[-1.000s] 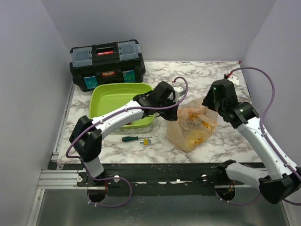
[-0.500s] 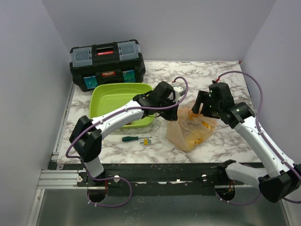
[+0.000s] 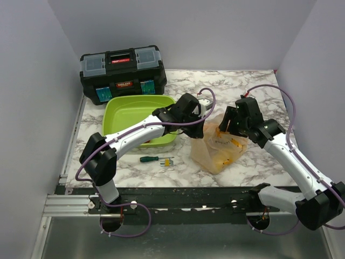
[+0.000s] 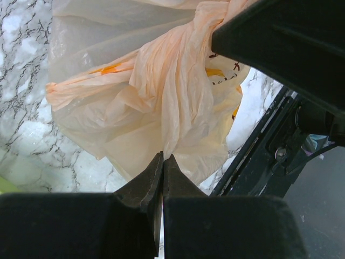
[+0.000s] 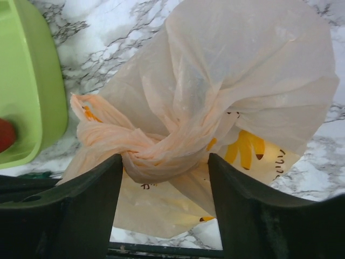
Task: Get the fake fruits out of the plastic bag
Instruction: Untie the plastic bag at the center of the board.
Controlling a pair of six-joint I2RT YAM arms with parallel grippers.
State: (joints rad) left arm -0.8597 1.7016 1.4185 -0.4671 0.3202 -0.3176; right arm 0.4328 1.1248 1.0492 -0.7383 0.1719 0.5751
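At desk middle, beside tray [image 3: 110, 120]: plastic bag [image 3: 221, 145], fake fruits unseen inside. My left claw [image 4: 163, 161] pinches film; my right claw [image 5: 164, 162] gapes wide astride twisted neck. Risk: 2 opposed pulls tighten twist, tear film.

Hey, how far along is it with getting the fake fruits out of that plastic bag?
Done: nothing visible yet; the plastic bag has its neck twisted shut. In hand: the left gripper is shut on a fold of the bag, and the right gripper stands open astride the twisted neck. Left: opening the bag and taking out every fruit.
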